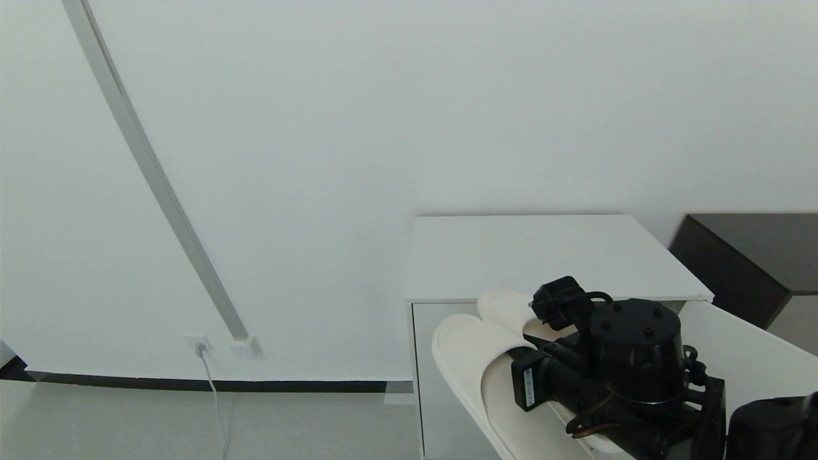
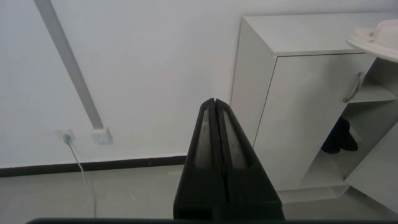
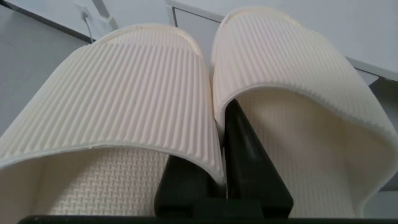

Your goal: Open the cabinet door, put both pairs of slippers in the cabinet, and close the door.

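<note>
Right gripper (image 3: pixel 221 124) is up closest, jaws clamped on a pair of cream slippers (image 1: pixel 470 358). White cabinet (image 1: pixel 530 255) sits just behind them, its door (image 1: pixel 754 351) swung open on the right, with something dark (image 2: pixel 341 137) inside under a shelf (image 2: pixel 373 94). Left gripper (image 2: pixel 214 107) hangs off to the cabinet's left, jaws pressed together, empty.
</note>
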`<state>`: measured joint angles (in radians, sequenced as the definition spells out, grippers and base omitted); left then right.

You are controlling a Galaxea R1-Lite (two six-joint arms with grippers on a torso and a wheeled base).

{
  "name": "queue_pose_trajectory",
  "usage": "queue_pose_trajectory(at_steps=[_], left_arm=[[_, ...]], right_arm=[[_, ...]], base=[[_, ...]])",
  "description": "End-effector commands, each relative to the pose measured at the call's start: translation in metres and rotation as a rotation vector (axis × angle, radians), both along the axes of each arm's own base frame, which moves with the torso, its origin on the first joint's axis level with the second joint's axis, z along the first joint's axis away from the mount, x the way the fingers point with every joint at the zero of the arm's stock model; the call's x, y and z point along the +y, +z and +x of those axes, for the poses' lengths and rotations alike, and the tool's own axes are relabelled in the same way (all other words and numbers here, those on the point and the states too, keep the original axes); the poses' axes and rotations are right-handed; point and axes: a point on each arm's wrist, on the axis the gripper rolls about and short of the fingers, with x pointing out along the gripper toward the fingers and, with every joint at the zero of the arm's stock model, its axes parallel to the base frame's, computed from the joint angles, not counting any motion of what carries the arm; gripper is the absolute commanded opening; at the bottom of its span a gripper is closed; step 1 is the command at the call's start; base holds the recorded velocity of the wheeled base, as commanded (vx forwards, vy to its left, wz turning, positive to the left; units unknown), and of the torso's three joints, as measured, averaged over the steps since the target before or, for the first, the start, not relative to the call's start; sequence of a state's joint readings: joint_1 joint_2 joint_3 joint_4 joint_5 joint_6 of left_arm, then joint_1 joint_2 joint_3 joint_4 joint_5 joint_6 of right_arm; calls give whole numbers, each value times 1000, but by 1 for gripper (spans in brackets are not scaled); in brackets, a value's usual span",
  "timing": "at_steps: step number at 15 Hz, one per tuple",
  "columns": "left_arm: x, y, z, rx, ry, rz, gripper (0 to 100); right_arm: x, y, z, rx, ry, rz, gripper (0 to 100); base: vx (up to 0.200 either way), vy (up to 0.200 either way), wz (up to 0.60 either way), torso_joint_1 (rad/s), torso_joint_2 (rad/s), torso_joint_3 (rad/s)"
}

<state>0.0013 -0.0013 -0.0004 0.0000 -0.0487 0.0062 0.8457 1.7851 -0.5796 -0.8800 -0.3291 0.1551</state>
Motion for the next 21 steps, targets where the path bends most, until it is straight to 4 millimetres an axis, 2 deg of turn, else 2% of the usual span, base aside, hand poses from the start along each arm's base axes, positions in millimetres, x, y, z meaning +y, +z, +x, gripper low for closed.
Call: queue_pose_trajectory(at_steps=[1,4,21], left_arm=[[0,0,0,0,0,0,0],[0,0,0,0,0,1,0],[0,0,0,0,1,0,0]], right_arm=[[1,-1,0,2,3,-2,0],[1,0,0,0,3,0,0],[0,-1,-2,2,6,-2,0]], base=[[0,0,0,0,0,0],[0,0,0,0,0,0],[0,-200,0,2,3,1]])
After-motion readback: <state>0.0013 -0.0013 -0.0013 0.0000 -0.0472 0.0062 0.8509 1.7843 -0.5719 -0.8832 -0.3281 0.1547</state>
